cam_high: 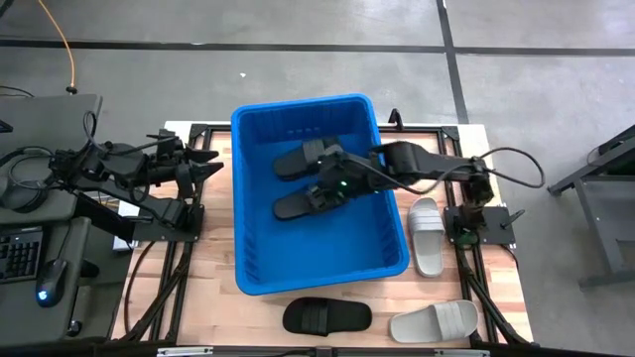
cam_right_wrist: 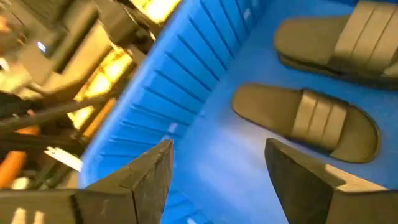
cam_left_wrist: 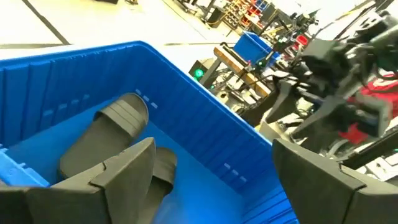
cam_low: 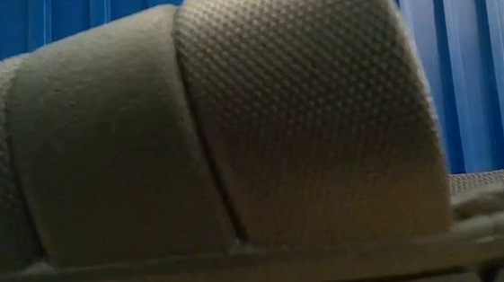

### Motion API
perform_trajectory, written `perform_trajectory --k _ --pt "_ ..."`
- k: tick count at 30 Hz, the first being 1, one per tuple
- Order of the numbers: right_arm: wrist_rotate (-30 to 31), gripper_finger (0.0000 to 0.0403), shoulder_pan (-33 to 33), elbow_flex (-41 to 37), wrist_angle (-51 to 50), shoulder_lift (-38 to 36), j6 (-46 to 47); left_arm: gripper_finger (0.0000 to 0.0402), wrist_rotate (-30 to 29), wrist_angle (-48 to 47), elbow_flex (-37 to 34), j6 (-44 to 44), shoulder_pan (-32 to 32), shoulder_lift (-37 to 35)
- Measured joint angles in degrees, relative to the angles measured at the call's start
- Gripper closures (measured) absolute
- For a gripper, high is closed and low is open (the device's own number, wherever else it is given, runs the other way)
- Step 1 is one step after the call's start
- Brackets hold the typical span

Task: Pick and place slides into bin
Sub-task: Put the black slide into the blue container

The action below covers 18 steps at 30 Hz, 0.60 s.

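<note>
A keyboard and mouse sit left of the wooden table

Low view: a grey slide is filling the frame, hiding the table. High view: the right arm is covering part of a black slide.

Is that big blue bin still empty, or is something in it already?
Not empty. The bin holds two black slides lying flat on its floor, straps up. The right gripper hangs open over them, gripping nothing.
</note>
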Motion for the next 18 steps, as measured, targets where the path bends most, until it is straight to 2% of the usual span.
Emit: perform_trajectory --k 10,18 --pt "4.71 0.0162 11.24 0.00 7.65 -1.46 12.43 0.0092 3.72 -0.22 0.00 0.25 0.00 -0.10" --pt "17.51 0.0163 21.04 0.00 12.91 -0.69 24.87 0.0092 5.76 -0.33 0.00 0.94 0.00 -0.08"
